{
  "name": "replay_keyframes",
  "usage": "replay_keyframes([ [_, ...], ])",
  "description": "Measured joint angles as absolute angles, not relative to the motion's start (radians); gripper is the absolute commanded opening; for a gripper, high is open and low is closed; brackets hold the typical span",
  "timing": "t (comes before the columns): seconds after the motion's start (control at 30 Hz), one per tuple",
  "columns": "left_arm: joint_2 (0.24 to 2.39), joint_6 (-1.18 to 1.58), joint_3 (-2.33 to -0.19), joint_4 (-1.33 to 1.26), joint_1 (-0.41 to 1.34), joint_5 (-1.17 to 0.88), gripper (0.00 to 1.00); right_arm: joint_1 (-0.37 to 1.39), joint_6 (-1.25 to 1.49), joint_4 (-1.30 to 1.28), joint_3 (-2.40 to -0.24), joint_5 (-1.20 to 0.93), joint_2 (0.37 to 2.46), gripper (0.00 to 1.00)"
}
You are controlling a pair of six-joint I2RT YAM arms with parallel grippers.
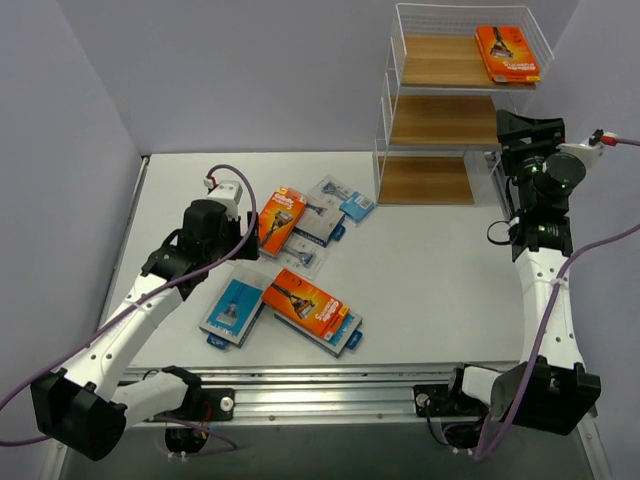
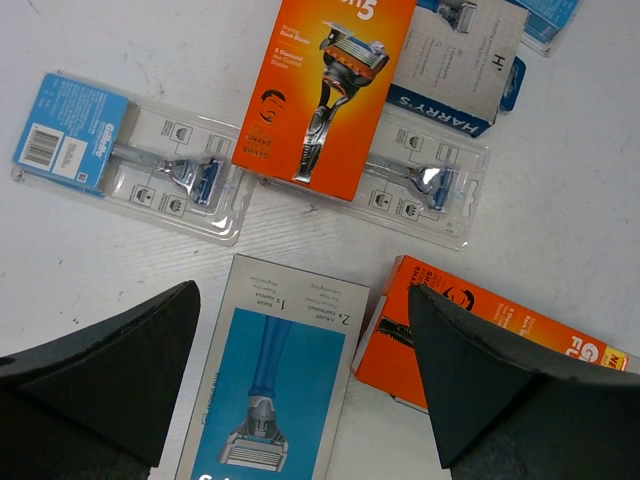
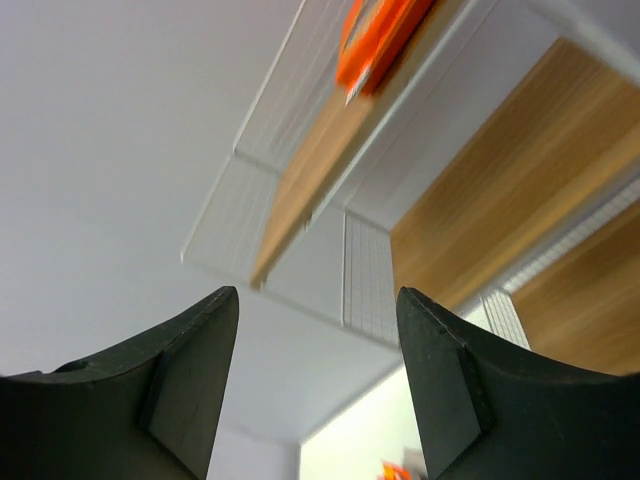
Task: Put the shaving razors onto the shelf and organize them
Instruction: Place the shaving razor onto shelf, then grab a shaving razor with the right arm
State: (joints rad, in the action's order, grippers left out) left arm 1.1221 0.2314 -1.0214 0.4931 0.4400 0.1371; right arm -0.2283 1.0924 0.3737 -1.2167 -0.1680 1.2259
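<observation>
The shelf (image 1: 440,120) stands at the far right, and one orange razor pack (image 1: 507,52) lies on its top tier. Several more packs lie on the table: an orange box (image 1: 281,218), a blue-and-grey box (image 1: 235,308), another orange box (image 1: 312,303) and clear blister packs (image 1: 305,255). My left gripper (image 1: 222,232) hovers open and empty over them. In the left wrist view my left gripper (image 2: 300,300) is above the blue-and-grey box (image 2: 275,390), beside an orange box (image 2: 480,330). My right gripper (image 1: 522,128) is open and empty at the shelf's right side. The right wrist view (image 3: 316,295) looks across at the tiers.
A grey-and-blue Harry's box (image 2: 460,60) and two blister packs (image 2: 130,155) lie beyond the left fingers. The middle tier (image 1: 445,120) and the bottom tier (image 1: 425,180) hold nothing. Grey walls close in the table. A metal rail (image 1: 330,385) runs along the near edge.
</observation>
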Motion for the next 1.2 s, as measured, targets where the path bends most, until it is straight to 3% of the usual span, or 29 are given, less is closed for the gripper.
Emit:
replay_keyframes([
  [0.27,1.109,0.217,-1.022,0.515,0.44,0.206,0.94,0.0,0.82,0.248,-1.054,-0.301,1.054,0.6],
  [0.4,1.075,0.207,-1.022,0.514,0.44,0.234,0.95,0.079,0.747,0.174,-0.937,-0.346,1.031,0.43],
  [0.43,1.069,0.204,-1.022,0.514,0.44,0.241,1.0,0.099,0.736,0.154,-0.905,-0.348,1.025,0.4],
  [0.47,1.069,0.204,-1.021,0.514,0.44,0.244,0.94,0.113,0.73,0.131,-0.876,-0.35,1.019,0.4],
  [0.53,1.068,0.2,-1.021,0.514,0.44,0.251,0.92,0.153,0.729,0.096,-0.805,-0.348,0.981,0.37],
  [0.83,1.067,0.197,-1.021,0.515,0.44,0.267,0.96,0.346,0.788,0.041,-0.609,-0.347,0.764,0.36],
  [1.2,1.055,0.198,-1.021,0.514,0.44,0.278,0.94,0.562,0.85,0.01,-0.53,-0.281,0.783,0.27],
])
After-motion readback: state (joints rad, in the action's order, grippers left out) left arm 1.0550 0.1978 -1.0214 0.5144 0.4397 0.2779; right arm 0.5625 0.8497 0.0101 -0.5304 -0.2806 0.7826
